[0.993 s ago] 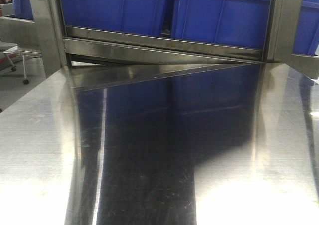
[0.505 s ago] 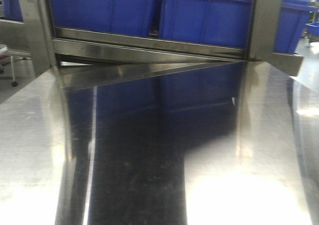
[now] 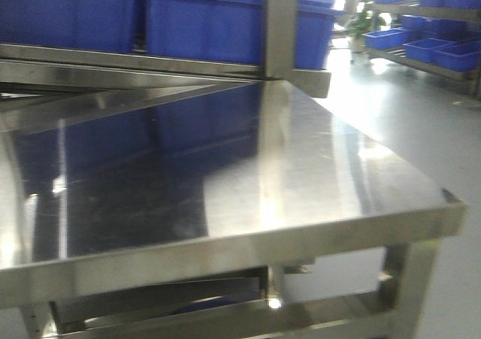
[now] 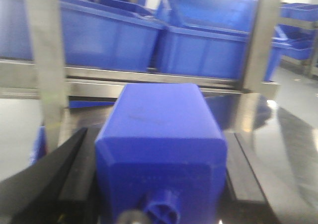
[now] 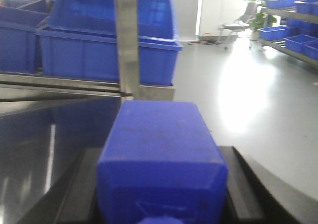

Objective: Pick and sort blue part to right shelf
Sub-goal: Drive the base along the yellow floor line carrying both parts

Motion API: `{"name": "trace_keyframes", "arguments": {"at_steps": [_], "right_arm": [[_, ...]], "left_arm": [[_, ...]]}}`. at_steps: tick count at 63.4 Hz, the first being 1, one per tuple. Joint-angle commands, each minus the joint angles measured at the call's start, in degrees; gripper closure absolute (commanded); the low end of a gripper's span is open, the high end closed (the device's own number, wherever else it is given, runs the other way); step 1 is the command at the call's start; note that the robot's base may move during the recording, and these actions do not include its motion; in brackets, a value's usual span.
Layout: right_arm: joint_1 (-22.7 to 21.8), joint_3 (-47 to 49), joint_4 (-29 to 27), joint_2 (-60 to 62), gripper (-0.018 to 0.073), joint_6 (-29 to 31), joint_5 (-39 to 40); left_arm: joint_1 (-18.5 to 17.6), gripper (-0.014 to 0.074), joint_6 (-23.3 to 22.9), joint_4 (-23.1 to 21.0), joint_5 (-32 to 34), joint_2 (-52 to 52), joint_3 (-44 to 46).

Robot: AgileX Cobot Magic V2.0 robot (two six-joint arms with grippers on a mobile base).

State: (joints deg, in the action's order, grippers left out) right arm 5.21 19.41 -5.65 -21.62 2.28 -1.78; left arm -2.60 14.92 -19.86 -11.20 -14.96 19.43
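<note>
Front view has swung right since a second ago, steel shelf now at left and open floor visible, suggesting transit; left pincer clenched on the blue part, right pincer on a similar blue block, neither yet deposited.

Glare washes the glossy grey floor beside a far rack of blue bins.

The left tool grips the blue part, blue bins on the shelf behind.
</note>
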Motion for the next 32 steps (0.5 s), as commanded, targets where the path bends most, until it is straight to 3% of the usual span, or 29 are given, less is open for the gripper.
{"name": "trace_keyframes", "arguments": {"at_steps": [1, 32], "right_arm": [[-0.4, 1.7, -0.1, -0.3, 0.0200, 0.4, 5.1], [-0.3, 1.7, -0.1, -0.3, 0.0200, 0.4, 5.1]], "left_arm": [[0.1, 0.0210, -0.2, -0.3, 4.9, -0.4, 1.7], [0.1, 0.0210, -0.2, -0.3, 4.9, -0.4, 1.7]]}}
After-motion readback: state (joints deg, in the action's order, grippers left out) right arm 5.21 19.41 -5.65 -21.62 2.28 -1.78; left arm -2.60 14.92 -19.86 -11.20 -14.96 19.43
